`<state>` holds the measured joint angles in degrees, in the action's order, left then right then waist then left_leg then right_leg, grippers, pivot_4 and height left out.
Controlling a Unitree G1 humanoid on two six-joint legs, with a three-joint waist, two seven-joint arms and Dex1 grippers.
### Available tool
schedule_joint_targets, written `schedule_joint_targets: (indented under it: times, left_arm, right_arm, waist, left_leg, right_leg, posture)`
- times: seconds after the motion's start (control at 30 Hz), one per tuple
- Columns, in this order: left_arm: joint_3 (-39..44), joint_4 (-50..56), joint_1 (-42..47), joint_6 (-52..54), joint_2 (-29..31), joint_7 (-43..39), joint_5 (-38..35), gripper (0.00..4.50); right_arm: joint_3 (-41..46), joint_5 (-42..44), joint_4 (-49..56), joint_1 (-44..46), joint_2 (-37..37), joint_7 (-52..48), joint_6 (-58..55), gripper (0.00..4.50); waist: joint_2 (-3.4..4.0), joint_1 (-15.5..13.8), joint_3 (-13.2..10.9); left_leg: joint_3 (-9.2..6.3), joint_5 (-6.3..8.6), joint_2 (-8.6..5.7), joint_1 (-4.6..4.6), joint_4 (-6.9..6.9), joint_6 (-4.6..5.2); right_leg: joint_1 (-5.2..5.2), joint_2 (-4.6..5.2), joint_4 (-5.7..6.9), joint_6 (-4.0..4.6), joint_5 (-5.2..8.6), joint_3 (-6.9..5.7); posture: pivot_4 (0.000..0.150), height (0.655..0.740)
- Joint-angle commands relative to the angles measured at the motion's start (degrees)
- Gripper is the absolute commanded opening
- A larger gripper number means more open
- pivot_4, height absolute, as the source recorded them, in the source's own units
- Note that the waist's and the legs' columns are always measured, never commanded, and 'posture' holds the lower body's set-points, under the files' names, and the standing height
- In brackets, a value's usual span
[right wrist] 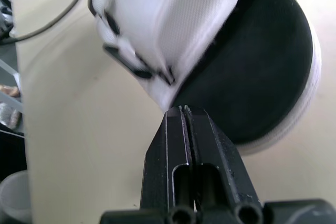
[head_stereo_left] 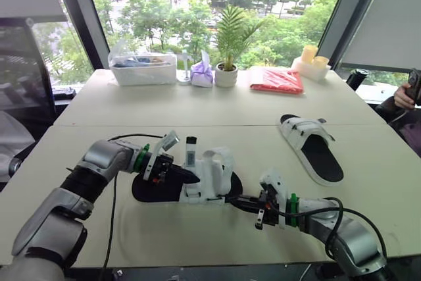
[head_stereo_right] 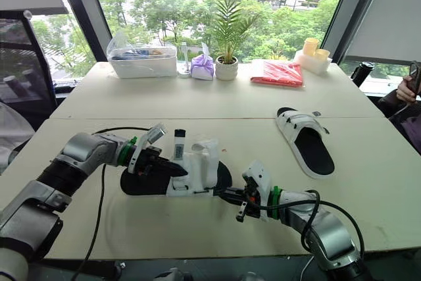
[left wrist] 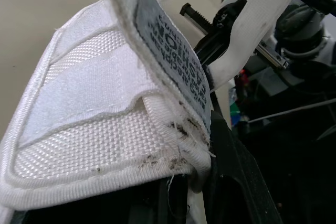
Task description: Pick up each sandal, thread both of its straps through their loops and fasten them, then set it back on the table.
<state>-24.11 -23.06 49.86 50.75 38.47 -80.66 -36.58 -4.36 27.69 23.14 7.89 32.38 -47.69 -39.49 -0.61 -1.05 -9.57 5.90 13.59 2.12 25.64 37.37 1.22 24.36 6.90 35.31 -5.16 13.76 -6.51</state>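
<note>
A sandal [head_stereo_left: 154,191] with a black sole and white straps lies on the near table. Its straps [head_stereo_left: 212,172] stand up unfastened, one with a labelled tab [head_stereo_left: 191,151]. My left gripper [head_stereo_left: 186,176] reaches into it from the left, its black fingers shut on the edge of a white woven strap [left wrist: 105,129]. My right gripper [head_stereo_left: 235,201] comes from the right with its fingers [right wrist: 185,129] shut, the tips touching the lower corner of a strap at the sole's rim [right wrist: 273,77]. A second sandal [head_stereo_left: 314,149] lies flat at the right, apart from both grippers.
Along the far table by the window stand a clear plastic box [head_stereo_left: 143,69], a purple pouch [head_stereo_left: 202,74], a potted plant [head_stereo_left: 227,70], a red bag [head_stereo_left: 276,79] and yellow items [head_stereo_left: 312,62]. A person's hand [head_stereo_left: 409,91] shows at the right edge. Cables [head_stereo_left: 115,202] trail from both arms.
</note>
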Motion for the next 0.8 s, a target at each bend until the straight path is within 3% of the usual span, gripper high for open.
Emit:
schedule_joint_targets:
  times: [0.03,0.2,0.3,0.5,0.53,0.8]
  left_arm:
    - [1.2,-3.0,2.3,-0.6,-2.5,-3.3,2.2,0.03]
    - [1.4,-8.9,4.1,-2.2,-6.6,-5.2,6.2,0.03]
    - [1.4,-12.8,5.1,-4.2,-8.6,-6.4,9.0,1.20]
    - [1.3,-16.6,5.8,-11.4,-9.6,-6.3,15.9,4.24]
    - [1.6,-14.9,5.4,-11.9,-8.6,-5.9,16.7,4.47]
    - [6.3,18.5,-7.9,-9.1,6.7,-2.8,16.3,4.47]
  right_arm:
    - [7.3,6.6,5.5,-0.5,3.9,-1.6,-3.7,0.00]
    - [13.7,12.4,7.9,-1.8,8.1,-2.1,-7.3,0.00]
    - [14.3,13.1,8.2,-2.2,9.1,-1.3,-7.9,0.00]
    - [11.5,11.5,7.5,-2.7,9.1,-0.3,-6.6,0.00]
    - [11.2,11.4,7.3,-2.7,9.1,-0.3,-6.3,0.00]
    - [7.0,8.2,2.7,-0.8,8.1,-0.8,-2.7,0.00]
  waist:
    - [-0.01,-0.2,0.0]
    - [-0.02,-1.1,0.0]
    - [-0.03,-1.3,0.0]
    - [-0.02,-1.2,0.0]
    - [-0.02,-1.2,0.0]
    - [0.02,0.4,0.0]
  left_leg:
    - [-0.01,0.03,0.01,0.02,0.05,0.05]
    - [0.03,0.08,-0.10,0.06,0.18,0.14]
    - [0.02,0.12,-0.09,0.09,0.36,0.21]
    - [0.00,0.20,-0.07,0.22,0.65,0.34]
    - [-0.01,0.20,-0.06,0.21,0.66,0.34]
    - [0.01,0.20,0.20,0.13,0.72,0.32]
  right_leg:
    - [-0.02,0.01,0.00,0.00,0.00,0.00]
    - [-0.03,0.00,0.04,-0.01,-0.01,0.00]
    - [-0.04,0.00,0.15,-0.01,-0.01,-0.01]
    - [-0.03,0.00,0.23,-0.01,-0.01,0.00]
    - [-0.04,0.00,0.25,-0.01,-0.01,0.00]
    - [0.06,0.00,0.63,0.03,-0.01,0.04]
  posture:
    - [0.150,0.7400]
    - [0.150,0.7400]
    - [0.150,0.7400]
    - [0.150,0.7400]
    - [0.150,0.7400]
    - [0.150,0.7400]
